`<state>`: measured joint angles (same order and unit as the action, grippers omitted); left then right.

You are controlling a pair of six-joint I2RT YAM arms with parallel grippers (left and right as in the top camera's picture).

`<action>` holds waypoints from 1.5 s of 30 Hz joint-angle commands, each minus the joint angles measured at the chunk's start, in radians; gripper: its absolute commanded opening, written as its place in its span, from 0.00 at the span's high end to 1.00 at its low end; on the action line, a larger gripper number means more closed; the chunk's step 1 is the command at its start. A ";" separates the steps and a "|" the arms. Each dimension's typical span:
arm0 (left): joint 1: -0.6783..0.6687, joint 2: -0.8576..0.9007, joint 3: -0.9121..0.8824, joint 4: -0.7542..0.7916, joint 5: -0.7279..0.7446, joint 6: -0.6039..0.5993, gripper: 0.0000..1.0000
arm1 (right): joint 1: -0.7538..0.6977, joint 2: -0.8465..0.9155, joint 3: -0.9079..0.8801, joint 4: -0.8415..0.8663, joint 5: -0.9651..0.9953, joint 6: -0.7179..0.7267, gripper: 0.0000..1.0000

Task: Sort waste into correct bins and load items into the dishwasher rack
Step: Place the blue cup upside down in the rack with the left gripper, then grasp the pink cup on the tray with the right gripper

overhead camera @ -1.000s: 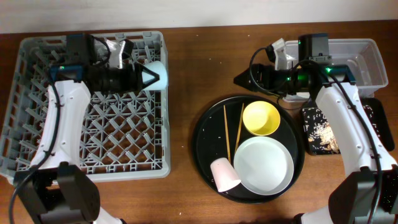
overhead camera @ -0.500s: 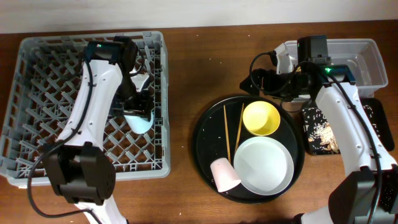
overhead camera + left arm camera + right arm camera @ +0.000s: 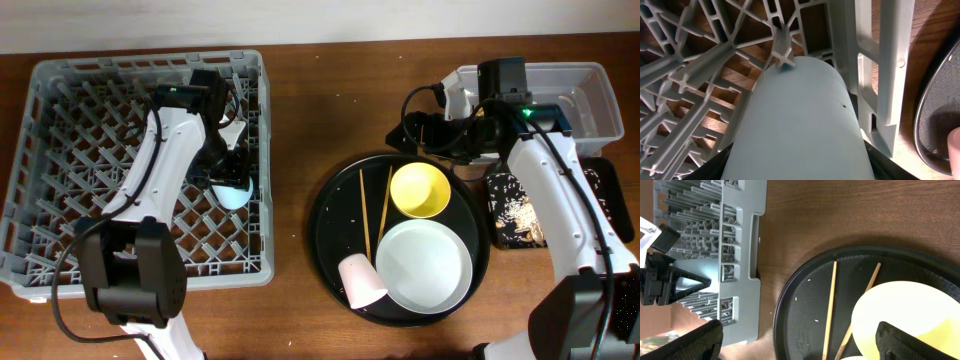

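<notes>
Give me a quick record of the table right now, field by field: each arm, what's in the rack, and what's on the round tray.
left gripper: fingers closed on light-blue cup, low inside dishwasher rack, near its right wall
right gripper: open, empty, near the far edge of the round black tray
on round tray: yellow bowl, white plate, pink cup on its side, two chopsticks
</notes>
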<state>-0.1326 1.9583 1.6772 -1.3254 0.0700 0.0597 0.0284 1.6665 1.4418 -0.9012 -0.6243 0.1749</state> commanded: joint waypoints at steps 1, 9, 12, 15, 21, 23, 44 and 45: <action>-0.005 0.011 -0.007 0.007 -0.007 -0.006 0.27 | -0.002 0.008 -0.001 0.000 0.013 -0.014 0.02; -0.005 0.011 0.060 -0.063 0.008 -0.007 0.13 | 0.018 0.008 -0.001 -0.135 0.020 -0.032 0.09; -0.005 0.011 0.226 -0.085 0.084 -0.005 0.13 | 0.085 -0.009 -0.001 -0.265 0.023 -0.094 0.20; -0.005 0.010 0.378 -0.113 0.153 -0.005 0.13 | 0.137 -0.101 -0.006 -0.391 0.097 -0.069 0.25; -0.017 0.011 0.402 -0.094 0.178 -0.005 0.13 | 0.251 -0.391 -0.448 -0.255 0.184 0.259 0.34; -0.039 0.011 0.402 -0.071 0.178 -0.005 0.13 | 0.310 -0.409 -0.526 -0.220 0.188 0.276 0.37; -0.090 0.011 0.402 -0.037 0.170 -0.005 0.06 | 0.559 -0.309 -0.556 -0.065 0.420 0.327 0.42; -0.090 0.011 0.402 -0.037 0.170 -0.005 0.06 | 0.560 -0.333 -0.529 -0.092 0.420 0.314 0.42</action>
<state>-0.2234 1.9697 2.0678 -1.3647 0.2329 0.0525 0.5915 1.3727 0.8581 -0.9504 -0.2611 0.5190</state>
